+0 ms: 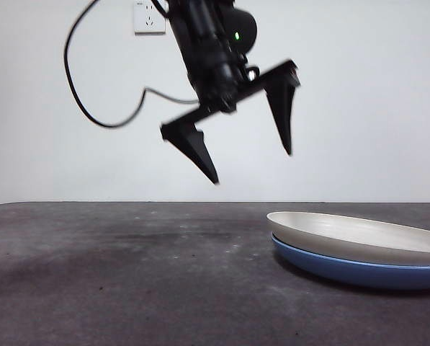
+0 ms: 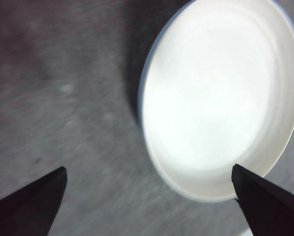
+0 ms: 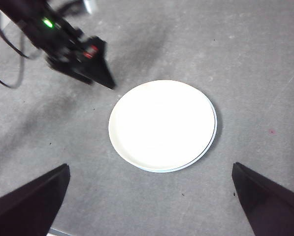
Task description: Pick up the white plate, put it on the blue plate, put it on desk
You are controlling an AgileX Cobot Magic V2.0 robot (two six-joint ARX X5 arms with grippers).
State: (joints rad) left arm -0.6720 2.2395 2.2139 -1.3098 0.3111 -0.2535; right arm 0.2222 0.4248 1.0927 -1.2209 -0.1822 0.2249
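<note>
Two plates sit stacked on my dark grey-brown mottled desk (image 1: 128, 274): the matte cream-white round plate (image 1: 359, 238) rests inside the glossy blue round plate (image 1: 344, 270), whose rim shows as a thin edge beneath it. My left gripper (image 1: 252, 167) hangs in the air above bare desk just beside the stack, its two black jaws spread wide and empty. My right gripper (image 3: 149, 196) looks down on the plates from well above, jaws likewise apart, holding nothing. From the blurred left wrist view, I cannot say exactly how high the left jaws hover. A white wall socket (image 1: 149, 17) shows behind.
</note>
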